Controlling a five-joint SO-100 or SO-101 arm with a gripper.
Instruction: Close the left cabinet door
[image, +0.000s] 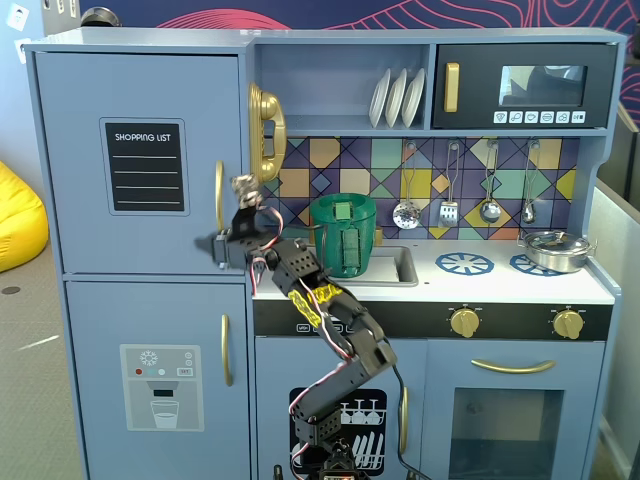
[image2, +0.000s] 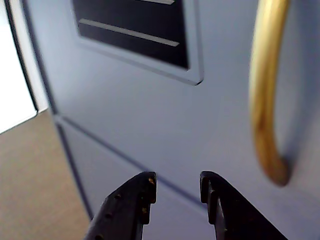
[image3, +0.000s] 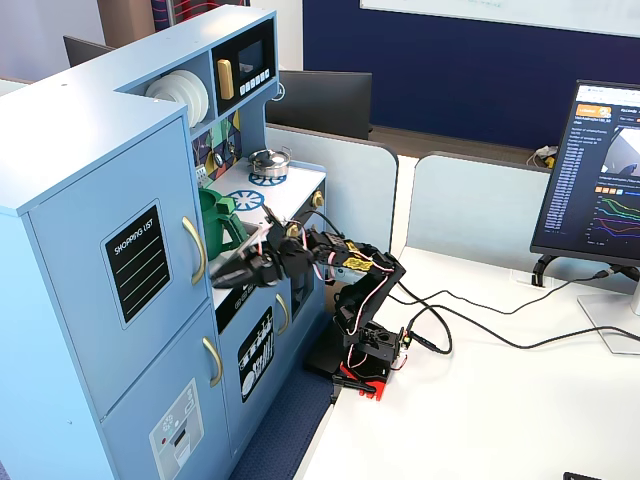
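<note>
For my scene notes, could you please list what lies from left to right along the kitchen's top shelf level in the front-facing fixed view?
Black shopping-list panel → gold toy telephone → white upright plates → black microwave door.

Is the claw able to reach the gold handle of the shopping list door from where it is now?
Probably yes: the open claw is right at the door, with the handle just beside it and nothing between.
</note>
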